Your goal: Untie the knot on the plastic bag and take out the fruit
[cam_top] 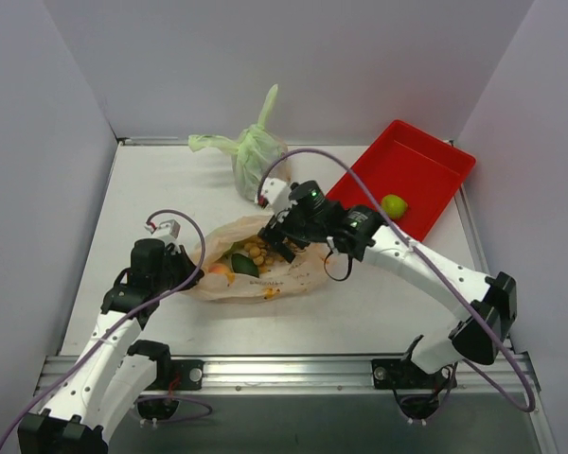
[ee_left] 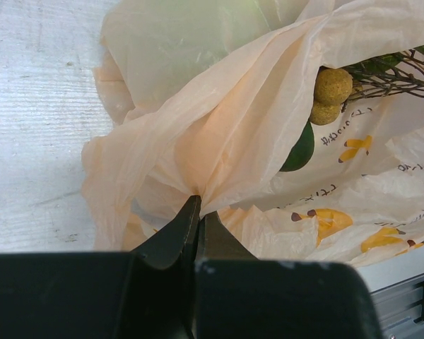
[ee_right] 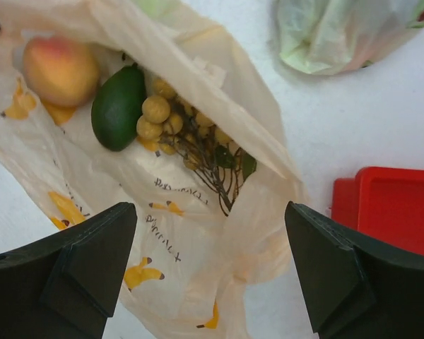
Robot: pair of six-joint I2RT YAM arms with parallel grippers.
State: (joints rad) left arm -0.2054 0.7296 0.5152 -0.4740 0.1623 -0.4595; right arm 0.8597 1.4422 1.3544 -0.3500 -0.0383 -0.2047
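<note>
Nearest the lens, in the left wrist view, we are seeing the left end effector (ee_left: 198, 206) clenching its two dark fingers on a gathered fold of the plastic bag (ee_left: 219, 127); from above, this grip is sitting at the bag's left end.

We are reading the right end effector (ee_right: 208, 212) as released: its fingers are standing wide apart above the bag's open mouth, touching nothing that we can make out.

Inside the bag, the fruit (cam_top: 254, 253) is lying on the lower sheet:
- a peach-pink round fruit (ee_right: 60, 69);
- a dark green oval fruit (ee_right: 118, 106) just beside it;
- a cluster of small brown balls (ee_right: 159, 116) on thin twigs, touching the green one.

We are finding the bag itself resting on the white tabletop (cam_top: 151, 189), between the two arms. Behind it, a translucent green bag (cam_top: 256, 156) is standing with its tied tail upright. At the far right, a red tray (cam_top: 426, 156) is sitting at an angle, holding one round green fruit (cam_top: 394, 205).
</note>
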